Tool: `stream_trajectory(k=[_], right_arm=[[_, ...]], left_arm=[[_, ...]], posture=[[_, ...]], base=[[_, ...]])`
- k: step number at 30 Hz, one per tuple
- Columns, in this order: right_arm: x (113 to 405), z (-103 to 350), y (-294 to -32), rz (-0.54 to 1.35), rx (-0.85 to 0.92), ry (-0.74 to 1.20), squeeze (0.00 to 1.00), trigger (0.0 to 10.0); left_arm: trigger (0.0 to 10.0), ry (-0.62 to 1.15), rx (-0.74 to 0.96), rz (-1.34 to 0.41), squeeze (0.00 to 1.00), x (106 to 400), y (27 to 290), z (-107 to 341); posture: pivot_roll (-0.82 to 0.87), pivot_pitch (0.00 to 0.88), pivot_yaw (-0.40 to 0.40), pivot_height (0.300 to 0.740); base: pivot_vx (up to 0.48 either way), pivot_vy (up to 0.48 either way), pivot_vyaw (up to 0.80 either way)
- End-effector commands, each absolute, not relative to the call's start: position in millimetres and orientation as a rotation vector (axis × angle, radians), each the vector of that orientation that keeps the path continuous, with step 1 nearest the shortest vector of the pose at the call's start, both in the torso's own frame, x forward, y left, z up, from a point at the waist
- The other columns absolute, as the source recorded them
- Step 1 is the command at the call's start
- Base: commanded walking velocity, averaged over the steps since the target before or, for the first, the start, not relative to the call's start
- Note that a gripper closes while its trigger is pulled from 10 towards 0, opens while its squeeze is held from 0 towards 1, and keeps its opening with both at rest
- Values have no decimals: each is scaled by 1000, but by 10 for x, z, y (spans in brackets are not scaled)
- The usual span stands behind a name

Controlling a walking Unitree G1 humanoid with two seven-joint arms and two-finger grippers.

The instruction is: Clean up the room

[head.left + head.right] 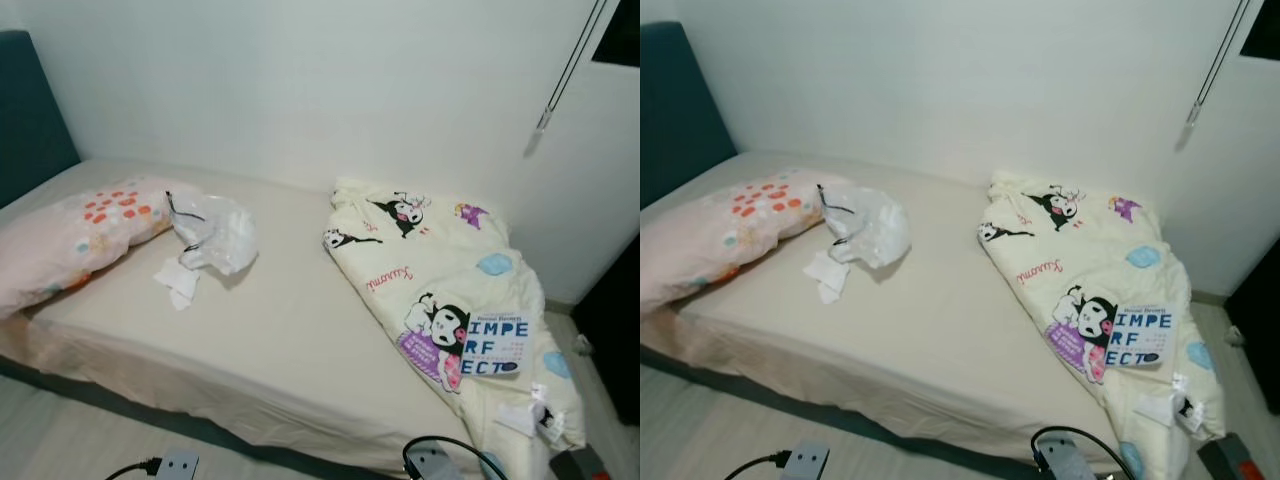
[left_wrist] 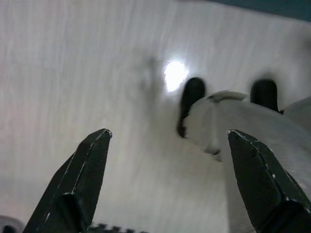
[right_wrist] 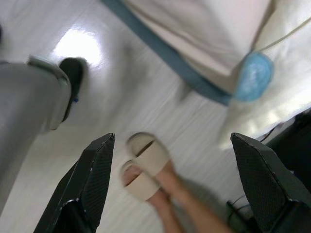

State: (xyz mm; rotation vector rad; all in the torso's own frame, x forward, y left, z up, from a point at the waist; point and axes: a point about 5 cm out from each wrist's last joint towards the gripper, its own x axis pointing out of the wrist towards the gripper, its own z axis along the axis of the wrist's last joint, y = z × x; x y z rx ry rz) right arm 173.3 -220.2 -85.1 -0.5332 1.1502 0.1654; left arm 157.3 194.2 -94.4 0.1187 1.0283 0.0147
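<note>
A bed with a cream sheet [image 1: 280, 330] stands before me against the white wall. On it lie a white plastic bag [image 1: 222, 232], crumpled white tissues [image 1: 178, 279] just in front of the bag, and a pink dotted pillow [image 1: 75, 235] at the left. A cream cartoon-print quilt [image 1: 440, 270] is bunched at the right, spilling over the bed's edge. A blue-and-white book [image 1: 495, 345] rests on the quilt. My left gripper [image 2: 168, 132] hangs open over the pale floor. My right gripper [image 3: 172, 136] is also open, low beside the bed's corner, holding nothing.
A dark teal headboard [image 1: 30, 110] rises at the left. A blind cord [image 1: 565, 70] hangs at the right wall beside dark furniture [image 1: 610, 330]. A person's feet in beige slippers [image 3: 146, 165] stand on the floor near my right gripper. My own grey leg [image 3: 29, 97] is close by.
</note>
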Motion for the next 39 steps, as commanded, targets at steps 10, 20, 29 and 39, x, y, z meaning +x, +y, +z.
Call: stream_trajectory(k=[10, 20, 29, 39], right_arm=[[1739, -843, -2224, 169, -550, 1151, 0, 10000], [1734, -844, -2231, 170, -551, 1153, 0, 10000], [1734, -845, -2225, 174, -553, 1153, 0, 10000], [1735, -847, -2213, 178, -551, 1152, 0, 10000]], left_arm=[[10000, 1043, 103, 16, 0, 1539, 1897, -966], [10000, 1055, 99, 1, 0, 1516, 1886, -976], [10000, 1056, 110, 25, 0, 1502, 1921, -978], [10000, 1058, 107, 26, 0, 1500, 1926, -978]], posture=[[-7, 0, -55, 740], [-12, 0, -57, 740], [-8, 0, -55, 740], [-2, 0, -57, 740]], base=[[0, 0, 0], [0, -324, 0], [0, -91, 0], [0, 0, 0]])
